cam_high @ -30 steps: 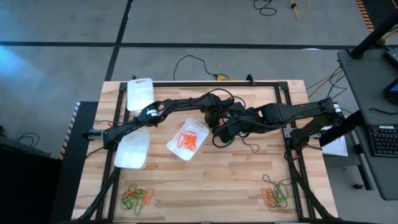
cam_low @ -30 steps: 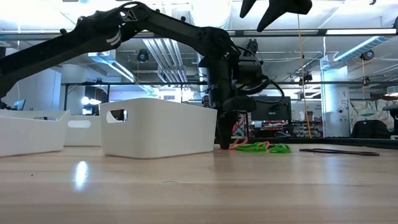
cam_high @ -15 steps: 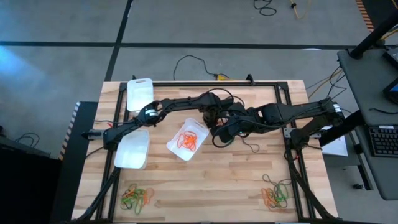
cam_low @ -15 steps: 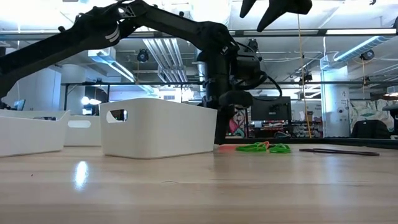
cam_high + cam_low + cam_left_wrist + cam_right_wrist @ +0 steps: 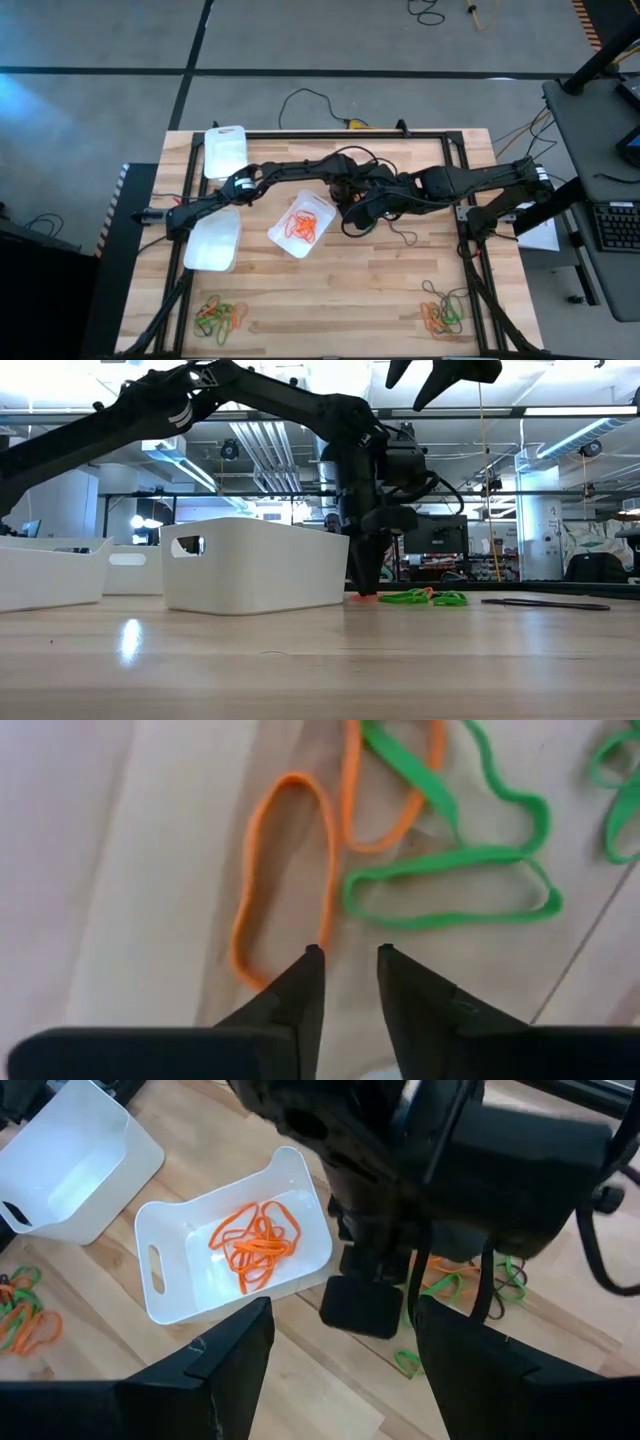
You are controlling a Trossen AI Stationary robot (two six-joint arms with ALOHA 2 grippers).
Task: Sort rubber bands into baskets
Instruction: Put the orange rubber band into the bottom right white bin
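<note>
Loose rubber bands lie on the wood just right of the middle basket (image 5: 283, 238): an orange band (image 5: 285, 880) and green bands (image 5: 450, 870). My left gripper (image 5: 345, 952) points straight down over them, slightly open. Its tips stand at the orange band's near end, and nothing shows between them. That basket (image 5: 160, 1270) holds several orange bands (image 5: 255, 1245). My right gripper (image 5: 345, 1365) hangs open high above the table, close to the left arm. Two more baskets (image 5: 225, 150) (image 5: 213, 240) stand at the table's left. My left gripper comes from above, pointing down. One fingertip (image 5: 312, 965) stands at the edge of the orange band's long side (image 5: 326, 910). Whether it touches the band I cannot tell.
Two mixed piles of orange and green bands lie near the table's front edge, one left (image 5: 220, 315) and one right (image 5: 443, 312). A black frame rail (image 5: 350, 135) runs along the far side. A thin cable (image 5: 400, 235) trails on the wood under the right arm.
My left gripper has stayed over the loose bands beside the middle basket. An orange band that arched up off the table at its fingertips a second ago now lies flat.
</note>
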